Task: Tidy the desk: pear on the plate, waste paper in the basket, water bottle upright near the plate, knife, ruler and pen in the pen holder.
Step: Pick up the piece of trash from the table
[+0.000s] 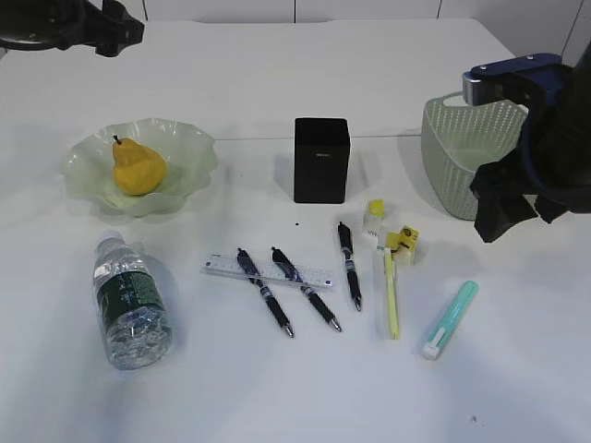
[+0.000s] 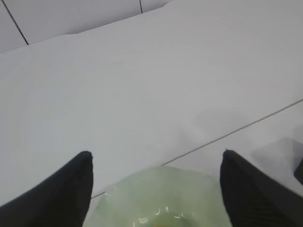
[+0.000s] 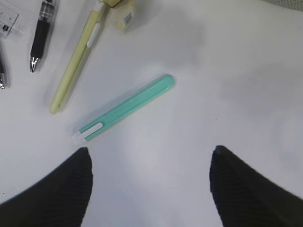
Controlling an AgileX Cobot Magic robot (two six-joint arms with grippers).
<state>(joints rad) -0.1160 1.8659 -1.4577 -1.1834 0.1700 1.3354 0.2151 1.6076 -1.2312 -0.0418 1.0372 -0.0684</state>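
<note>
Exterior view shows the pear (image 1: pixel 138 169) sitting on the plate (image 1: pixel 189 149) at the left of the table (image 1: pixel 277 83). In front of the plate the bottle (image 1: pixel 132 300) lies on its side. At the middle stands the black holder (image 1: pixel 321 160), and before it a clear ruler (image 1: pixel 269 270) lies flat with two black pens (image 1: pixel 265 292) (image 1: pixel 307 289) crossing over it. A third black pen (image 1: pixel 349 265) lies just to the right, then a yellow pen (image 1: pixel 391 297) whose top end touches some crumpled paper (image 1: pixel 391 234). Furthest right lies the teal knife (image 1: pixel 450 319), apart from the rest. The green basket (image 1: pixel 452 148) stands at the right edge.

The left gripper (image 2: pixel 156 189) hangs above the plate's far rim, fingers spread wide with nothing between them. The right gripper (image 3: pixel 149 187) hovers over bare table near the knife, likewise spread and carrying nothing; its arm hides part of the basket.
</note>
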